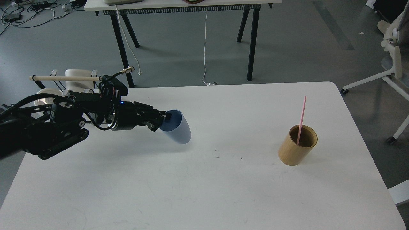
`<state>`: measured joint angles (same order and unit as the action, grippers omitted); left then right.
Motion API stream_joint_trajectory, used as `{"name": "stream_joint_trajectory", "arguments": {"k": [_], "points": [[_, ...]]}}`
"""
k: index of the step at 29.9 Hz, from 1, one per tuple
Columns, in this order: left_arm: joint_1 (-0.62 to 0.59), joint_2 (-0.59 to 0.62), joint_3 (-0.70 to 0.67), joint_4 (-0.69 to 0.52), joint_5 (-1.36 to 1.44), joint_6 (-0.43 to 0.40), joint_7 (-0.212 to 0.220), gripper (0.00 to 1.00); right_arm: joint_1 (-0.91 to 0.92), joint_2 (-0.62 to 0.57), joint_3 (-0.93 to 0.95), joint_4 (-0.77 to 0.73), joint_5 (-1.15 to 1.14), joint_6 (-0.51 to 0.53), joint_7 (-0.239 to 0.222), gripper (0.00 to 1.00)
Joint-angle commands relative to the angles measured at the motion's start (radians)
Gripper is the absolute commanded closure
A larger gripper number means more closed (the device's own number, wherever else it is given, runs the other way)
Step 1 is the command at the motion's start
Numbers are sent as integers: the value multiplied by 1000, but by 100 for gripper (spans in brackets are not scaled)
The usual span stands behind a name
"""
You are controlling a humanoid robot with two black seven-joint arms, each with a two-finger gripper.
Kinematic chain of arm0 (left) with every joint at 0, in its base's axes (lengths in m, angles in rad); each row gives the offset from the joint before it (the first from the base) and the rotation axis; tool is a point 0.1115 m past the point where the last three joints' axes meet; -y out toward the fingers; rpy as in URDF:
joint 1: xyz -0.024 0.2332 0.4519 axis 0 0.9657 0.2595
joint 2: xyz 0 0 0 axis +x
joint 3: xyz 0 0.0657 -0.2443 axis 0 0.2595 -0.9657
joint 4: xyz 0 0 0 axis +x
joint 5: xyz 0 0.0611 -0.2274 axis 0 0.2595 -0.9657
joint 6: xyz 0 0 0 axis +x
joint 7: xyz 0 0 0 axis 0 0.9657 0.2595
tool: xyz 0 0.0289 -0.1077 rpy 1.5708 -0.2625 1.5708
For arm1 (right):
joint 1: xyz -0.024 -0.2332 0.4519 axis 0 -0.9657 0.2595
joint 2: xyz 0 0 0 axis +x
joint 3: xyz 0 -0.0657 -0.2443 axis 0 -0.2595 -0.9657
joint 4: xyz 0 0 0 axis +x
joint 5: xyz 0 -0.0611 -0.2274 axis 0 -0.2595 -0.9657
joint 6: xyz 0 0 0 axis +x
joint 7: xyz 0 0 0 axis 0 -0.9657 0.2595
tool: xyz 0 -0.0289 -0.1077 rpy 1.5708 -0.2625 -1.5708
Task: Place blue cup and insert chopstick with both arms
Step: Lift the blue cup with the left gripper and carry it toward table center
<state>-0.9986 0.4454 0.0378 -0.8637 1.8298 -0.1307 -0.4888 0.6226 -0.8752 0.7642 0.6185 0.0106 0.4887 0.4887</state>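
My left gripper is shut on the rim of the blue cup, one finger inside it, and holds it tilted above the white table, left of centre, with its open mouth toward the arm. The pink chopstick stands leaning in the tan wooden holder at the right of the table. My right arm and its gripper are out of view.
A black wire rack with a beige wooden rod and white dishes stands at the table's back left, behind my left arm. A dark-legged table stands beyond on the grey floor. An office chair base is at the far right.
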Motion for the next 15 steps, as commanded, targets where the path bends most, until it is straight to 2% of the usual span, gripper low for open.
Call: {"name": "stream_joint_trajectory", "arguments": {"k": [1, 6, 15], "points": [[3, -80, -4, 83, 88, 3, 0, 100, -3, -1, -2, 0, 0, 0, 0, 2], [5, -96, -4, 94, 92, 3, 0, 100, -7, -1, -2, 0, 0, 0, 0, 2], [17, -42, -9, 48, 91, 3, 0, 100, -14, 7, -3, 0, 0, 0, 0, 2]]}}
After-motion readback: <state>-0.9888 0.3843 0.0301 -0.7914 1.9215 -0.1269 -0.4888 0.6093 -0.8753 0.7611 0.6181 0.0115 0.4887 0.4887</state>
